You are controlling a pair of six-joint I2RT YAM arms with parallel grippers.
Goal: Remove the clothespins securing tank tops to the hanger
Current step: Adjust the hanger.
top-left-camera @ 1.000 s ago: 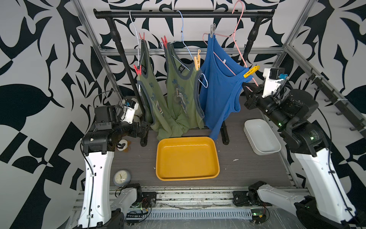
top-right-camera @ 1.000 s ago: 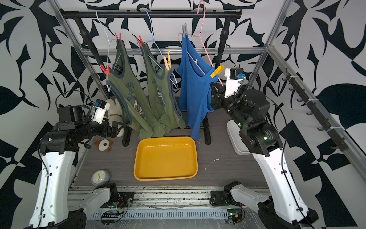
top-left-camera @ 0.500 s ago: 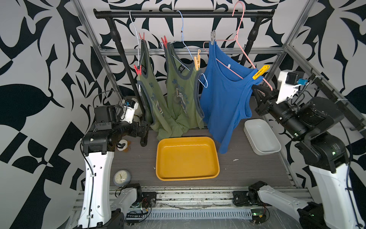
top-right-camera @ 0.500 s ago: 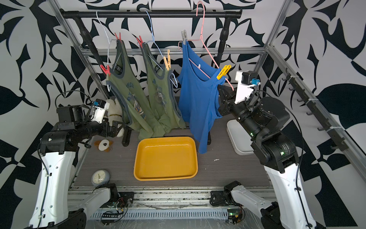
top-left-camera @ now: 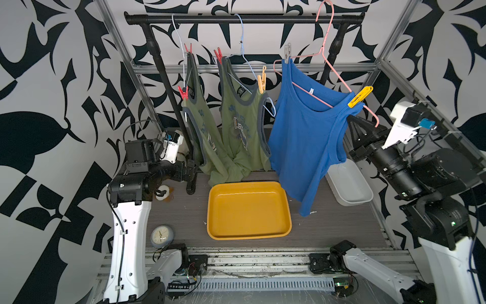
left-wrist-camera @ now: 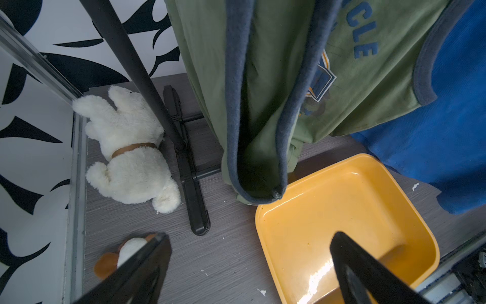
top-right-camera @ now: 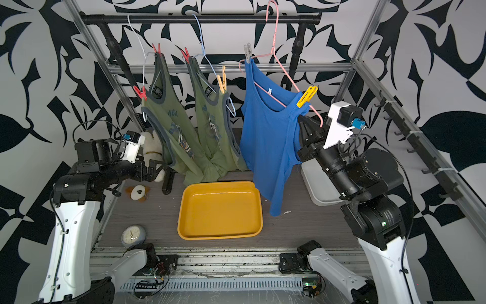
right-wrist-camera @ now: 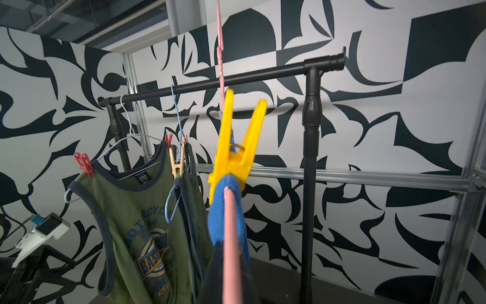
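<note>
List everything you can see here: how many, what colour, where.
rack: one, black, back of table.
hangers: three; white, pale blue on rack, pink in right tool.
tank tops: three; two olive, one blue; on hangers.
clothespins: six; three red, two yellow, one grey; on straps.
tray: one, yellow, table centre.
bin: one, white, beside right arm.
clock: one, grey, near left arm.
plush toys: two; white, brown-white; by rack foot.
left tool: one, black, open, low beside olive tops.
right tool: one, black, shut on pink hanger.
</note>
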